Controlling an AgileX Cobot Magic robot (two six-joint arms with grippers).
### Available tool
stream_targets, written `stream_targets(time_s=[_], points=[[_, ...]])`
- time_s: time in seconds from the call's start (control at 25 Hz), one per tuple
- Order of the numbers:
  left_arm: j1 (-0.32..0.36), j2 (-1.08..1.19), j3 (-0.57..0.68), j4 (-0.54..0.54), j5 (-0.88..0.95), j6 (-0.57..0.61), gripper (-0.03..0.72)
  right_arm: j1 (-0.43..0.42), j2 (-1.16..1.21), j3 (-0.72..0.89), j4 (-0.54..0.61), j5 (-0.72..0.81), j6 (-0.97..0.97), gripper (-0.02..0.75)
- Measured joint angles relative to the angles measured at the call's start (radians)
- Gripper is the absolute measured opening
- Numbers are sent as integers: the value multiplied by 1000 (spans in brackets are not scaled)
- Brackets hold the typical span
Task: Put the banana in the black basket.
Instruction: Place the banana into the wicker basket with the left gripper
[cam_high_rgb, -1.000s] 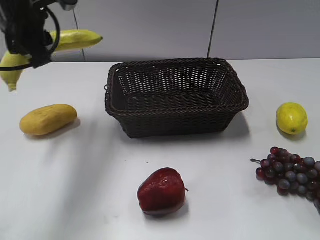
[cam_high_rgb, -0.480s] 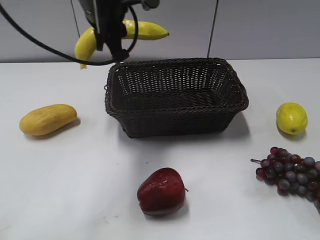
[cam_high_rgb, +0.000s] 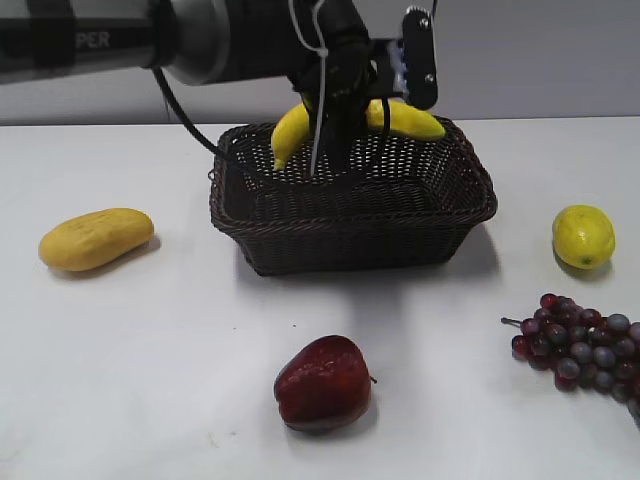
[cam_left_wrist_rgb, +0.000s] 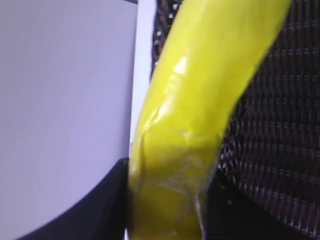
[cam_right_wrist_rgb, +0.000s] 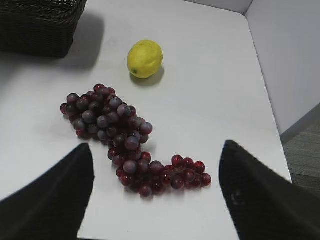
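Note:
My left gripper (cam_high_rgb: 335, 125) is shut on the long yellow banana (cam_high_rgb: 290, 130) and holds it over the back of the black basket (cam_high_rgb: 350, 235), just above its inside. In the left wrist view the banana (cam_left_wrist_rgb: 200, 100) fills the middle, squeezed between the dark jaws (cam_left_wrist_rgb: 167, 200), with the basket's weave (cam_left_wrist_rgb: 280, 140) beneath on the right. My right gripper (cam_right_wrist_rgb: 157, 195) is open and empty, above the table near the grapes; it does not show in the exterior view.
A stubby yellow-orange fruit (cam_high_rgb: 96, 238) lies left of the basket. A red apple (cam_high_rgb: 324, 384) lies in front. A lemon (cam_high_rgb: 583, 236) and a bunch of dark red grapes (cam_high_rgb: 580, 345) lie at the right; both show in the right wrist view (cam_right_wrist_rgb: 145, 58) (cam_right_wrist_rgb: 120, 135).
My left arm has carried the banana from the far left, rightward and down, to above the basket's inside. The other fruit have not moved.

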Motion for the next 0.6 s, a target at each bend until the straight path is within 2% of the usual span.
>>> stream_targets(time_s=[0.48,0.52,0.6], points=[[4,69,-2,-49,-97,-27,307,0,0,0,0,0,0,593],[5,69,-2,-49,-95,-27,332,0,0,0,0,0,0,593],[6,69,-2,-49,-83,-27,446,0,0,0,0,0,0,593]])
